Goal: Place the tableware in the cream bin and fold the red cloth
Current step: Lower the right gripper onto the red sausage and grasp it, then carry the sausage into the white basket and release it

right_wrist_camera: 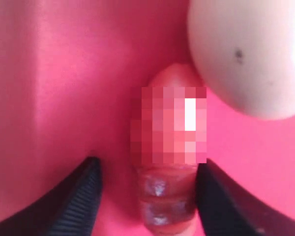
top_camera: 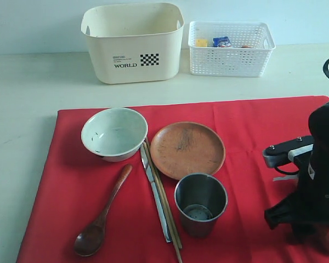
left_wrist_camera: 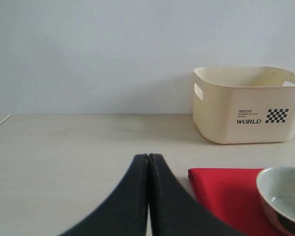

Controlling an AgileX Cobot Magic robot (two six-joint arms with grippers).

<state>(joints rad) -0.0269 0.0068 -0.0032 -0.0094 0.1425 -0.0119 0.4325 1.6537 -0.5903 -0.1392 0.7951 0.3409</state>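
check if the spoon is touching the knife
Apart. The exterior view shows the spoon lying left of the knife, with a strip of bare red cloth showing between them along their whole length.

So the table [top_camera: 22,98] is just a plain off-white top with three things sitting straight on it. The big red cloth [top_camera: 252,126] is spread flat over the near part. Beyond the cloth's far edge is the cream bin [top_camera: 132,44] with WORLD printed on it, and just beside that is a white lattice basket [top_camera: 230,52]. Neither one touches the cloth.
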